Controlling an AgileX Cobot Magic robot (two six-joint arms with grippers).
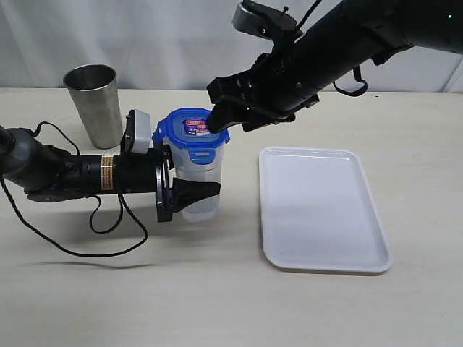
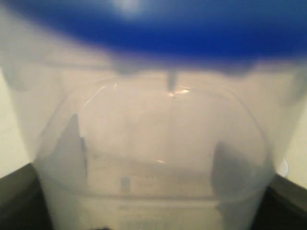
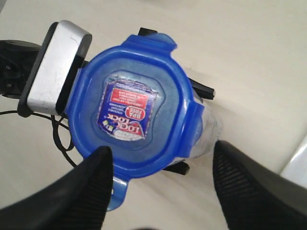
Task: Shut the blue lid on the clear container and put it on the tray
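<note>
– Tray is sitting bare at the front right of the bench. Nothing is resting on it, so placement isn't done yet.
– Lid status?
– Lid is sitting on the container mouth, label facing up. Right wrist view is showing flaps flaring outward, so I'm judging it seated, not latched. Can't confirm every flap.
– Where's the container standing?
– On the bench, between the steel cup and the tray, apart from both. It's looking like it's resting on its base; can't rule out a slight lift.
– Orientation?
– Upright. Long axis is running vertical, mouth and lid pointing up, narrower base pointing down.
– Hands?
– Left hand is reaching in sideways and clamping the container's lower body, a finger on each side. Right hand is hovering over the lid's tray side, fingers spread, gripping nothing. One fingertip is sitting at the lid's edge, contact unclear.
– Remaining?
– Pressing the flaps down, then carrying the closed container across onto the tray. I'm calling it roughly midway.
</note>
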